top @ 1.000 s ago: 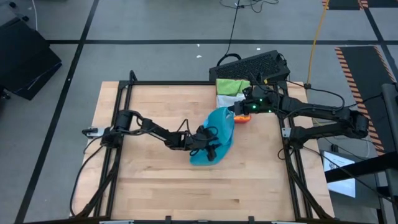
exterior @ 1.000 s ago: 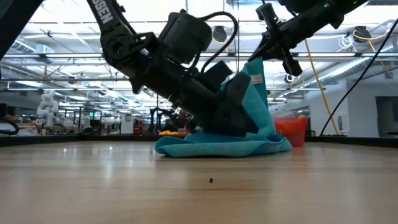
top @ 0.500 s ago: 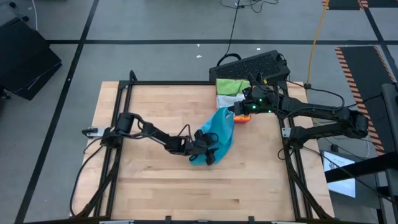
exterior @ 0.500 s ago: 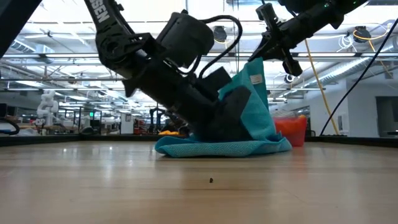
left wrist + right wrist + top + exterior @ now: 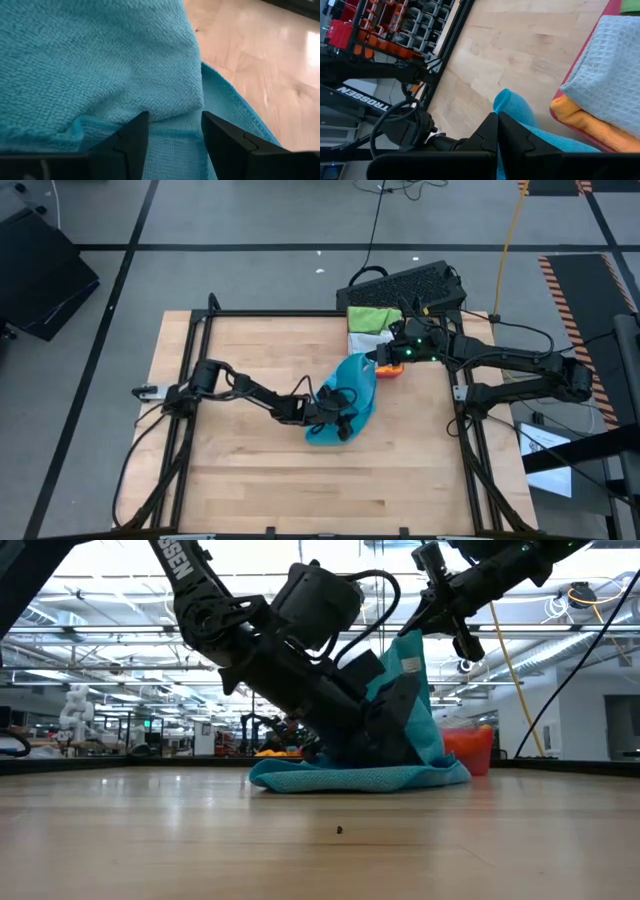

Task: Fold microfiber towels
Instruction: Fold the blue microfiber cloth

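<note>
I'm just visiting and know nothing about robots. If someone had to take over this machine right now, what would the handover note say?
Right gripper: shut on a corner of the blue towel, holding it up above the table.
Left gripper: fingers apart, low against the same towel's lower part; a fold of cloth sits between them, not clearly pinched.
Blue towel: partly lifted, the rest bunched on the wood near the table's middle.
Other towels: stacked in the pink-red tray at the far right; green, pale, grey and orange show.
Done: nothing on the blue towel looks folded yet.
Left: spread it flat, fold it, stack it.
</note>
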